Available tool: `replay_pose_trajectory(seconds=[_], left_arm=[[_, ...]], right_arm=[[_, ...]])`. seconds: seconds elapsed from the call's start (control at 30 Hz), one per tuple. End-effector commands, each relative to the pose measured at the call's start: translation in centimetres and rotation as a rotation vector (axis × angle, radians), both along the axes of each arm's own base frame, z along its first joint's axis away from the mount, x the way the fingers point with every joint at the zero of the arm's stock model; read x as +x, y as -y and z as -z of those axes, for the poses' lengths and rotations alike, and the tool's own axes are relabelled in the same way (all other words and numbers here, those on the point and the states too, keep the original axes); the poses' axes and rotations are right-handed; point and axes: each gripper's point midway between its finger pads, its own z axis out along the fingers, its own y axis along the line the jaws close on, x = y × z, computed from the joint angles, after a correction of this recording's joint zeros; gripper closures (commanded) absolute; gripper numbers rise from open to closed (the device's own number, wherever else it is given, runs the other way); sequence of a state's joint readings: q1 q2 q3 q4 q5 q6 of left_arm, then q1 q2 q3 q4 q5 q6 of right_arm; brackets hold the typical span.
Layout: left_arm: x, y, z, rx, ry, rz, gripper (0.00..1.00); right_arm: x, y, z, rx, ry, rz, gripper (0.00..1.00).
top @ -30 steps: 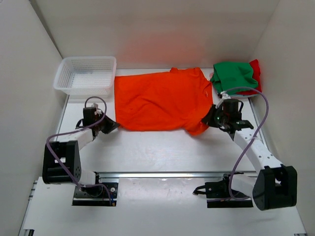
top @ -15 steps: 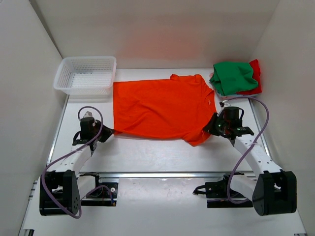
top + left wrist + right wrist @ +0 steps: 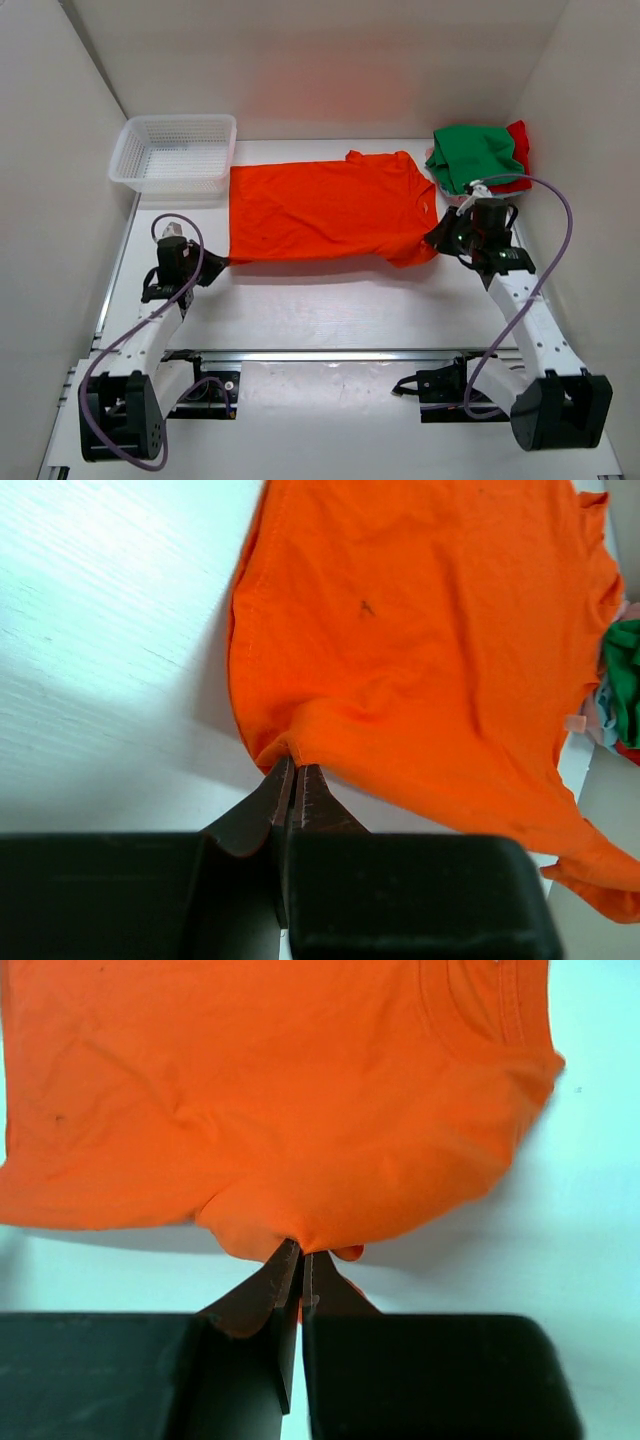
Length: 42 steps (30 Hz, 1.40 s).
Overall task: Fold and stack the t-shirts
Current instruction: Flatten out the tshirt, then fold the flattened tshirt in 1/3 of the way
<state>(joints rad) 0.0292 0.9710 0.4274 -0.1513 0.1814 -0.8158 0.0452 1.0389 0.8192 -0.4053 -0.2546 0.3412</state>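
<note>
orange t-shirt (image 3: 325, 210) now stretched flatter | left jaws, right jaws: pinching its near edge

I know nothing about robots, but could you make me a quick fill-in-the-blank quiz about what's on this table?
1. The left gripper and the right gripper are each shut on the near edge of the spread-out t-shirt, whose colour is ____.
2. The white mesh basket sits at the far ____ corner of the table.
3. The green t-shirt lies on top of another t-shirt, which is ____.
Missing words: orange, left, red.
</note>
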Motion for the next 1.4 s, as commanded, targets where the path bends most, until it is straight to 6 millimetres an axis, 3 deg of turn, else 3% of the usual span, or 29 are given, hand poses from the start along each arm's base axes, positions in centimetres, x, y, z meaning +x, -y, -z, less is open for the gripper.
replay_pose_trajectory(seconds=[0.0,0.23,0.43,0.5,0.7,0.77,1.0,1.1,1.37], left_arm=[[-0.8,-0.2,-1.1,0.015,0.027,0.002,1.00],[-2.4,-0.1,-0.3,0.033,0.009,0.020,1.00],[-3.2,-0.1,1.7,0.034,-0.017,0.004,1.00],[-3.3,-0.3,2.6,0.032,-0.045,-0.006,1.00],[-1.0,-0.6,2.4,0.035,-0.046,-0.024,1.00],[-0.2,-0.9,2.3,0.038,-0.045,-0.029,1.00],[3.4,-1.2,1.1,0.039,-0.042,-0.023,1.00],[5.2,-1.1,0.6,0.037,-0.033,-0.022,1.00],[8.5,-0.9,2.0,0.025,-0.059,0.001,1.00]], right_arm=[[-2.9,-0.5,-0.3,0.017,-0.004,-0.019,1.00],[-5.7,-1.2,2.4,0.035,-0.092,-0.045,0.99],[-5.4,-1.8,4.2,0.041,-0.140,-0.075,1.00],[-4.3,-1.9,4.0,0.032,-0.130,-0.091,1.00],[-0.5,-1.6,3.7,0.003,-0.137,-0.102,1.00],[0.8,-1.4,4.3,-0.003,-0.157,-0.102,1.00],[5.9,-0.8,2.8,-0.015,-0.134,-0.094,1.00],[7.9,-0.6,3.1,-0.007,-0.148,-0.088,1.00],[13.3,-0.4,3.1,-0.013,-0.133,-0.090,1.00]])
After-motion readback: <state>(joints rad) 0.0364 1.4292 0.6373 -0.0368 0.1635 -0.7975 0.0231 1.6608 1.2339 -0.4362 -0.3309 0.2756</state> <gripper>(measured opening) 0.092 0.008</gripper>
